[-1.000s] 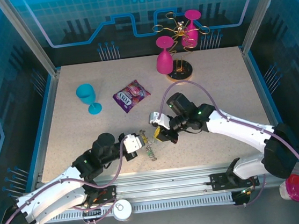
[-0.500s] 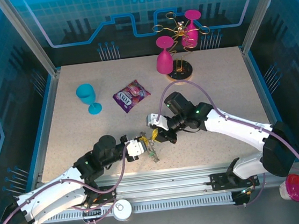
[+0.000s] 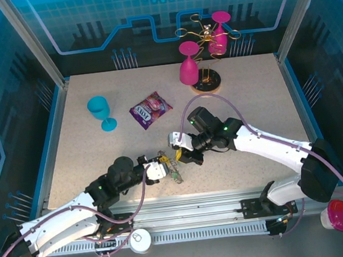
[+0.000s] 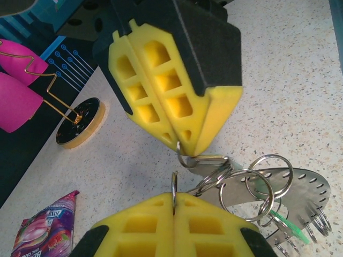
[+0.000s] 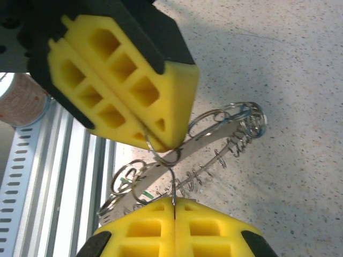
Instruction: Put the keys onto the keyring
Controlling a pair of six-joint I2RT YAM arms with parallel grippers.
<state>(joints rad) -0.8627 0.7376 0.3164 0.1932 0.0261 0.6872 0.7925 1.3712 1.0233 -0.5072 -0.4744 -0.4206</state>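
Observation:
The keyring point(image 3: 175, 175) is a flat metal plate fringed with wire loops, held low over the table between my two grippers. My left gripper point(image 3: 163, 166) is shut on a small split ring point(image 4: 174, 186) linked to the keyring point(image 4: 292, 188). My right gripper point(image 3: 180, 156) faces it from the right, shut on a neighbouring split ring point(image 5: 172, 184). In the left wrist view, my left gripper point(image 4: 174, 202) sits at the bottom and the right gripper point(image 4: 186, 149) above. In the right wrist view, my right gripper point(image 5: 174, 202) meets the left gripper point(image 5: 158, 142). Of the keys, just a thin bright green sliver point(image 4: 285, 223) shows among the loops.
A purple snack packet point(image 3: 151, 110) and a blue goblet point(image 3: 101, 112) stand behind the grippers to the left. The glass rack with pink glasses point(image 3: 189, 66) on its round wooden base point(image 3: 207, 86) is at the back. A can point(image 3: 140, 240) sits on the near rail.
My left gripper has stayed in place near the right gripper, which edged left. The keyring has shifted slightly between them. Both grips stayed shut.

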